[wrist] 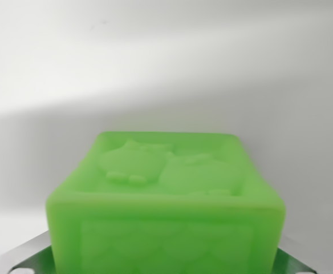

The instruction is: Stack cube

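A bright green cube (166, 194) fills the lower middle of the wrist view, very close to the camera. Its top face carries a raised animal relief and its near face an embossed pattern. My gripper (165, 261) sits at the bottom edge, and its metal fingers (24, 258) show at both lower corners, pressed against the cube's left and right sides. The gripper is shut on the cube. The cube's underside and whatever lies below it are hidden.
Behind the cube is a plain white surface (166, 68) with a soft grey shadow band across the middle. No other object shows in this view.
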You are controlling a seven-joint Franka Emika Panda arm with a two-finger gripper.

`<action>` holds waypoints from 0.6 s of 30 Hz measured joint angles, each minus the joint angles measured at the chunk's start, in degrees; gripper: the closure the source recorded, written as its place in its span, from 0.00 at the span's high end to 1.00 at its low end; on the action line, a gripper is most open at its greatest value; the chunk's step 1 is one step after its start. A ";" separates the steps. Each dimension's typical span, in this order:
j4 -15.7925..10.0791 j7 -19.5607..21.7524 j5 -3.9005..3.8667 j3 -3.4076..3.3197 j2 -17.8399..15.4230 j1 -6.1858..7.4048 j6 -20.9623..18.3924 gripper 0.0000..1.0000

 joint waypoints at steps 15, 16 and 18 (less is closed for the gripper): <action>-0.59 0.00 0.00 -0.03 -2.14 0.00 -1.30 0.00; -0.62 0.00 0.00 -0.03 -2.30 0.00 -1.43 0.00; -0.74 0.00 0.00 -0.04 -2.90 0.00 -1.92 0.00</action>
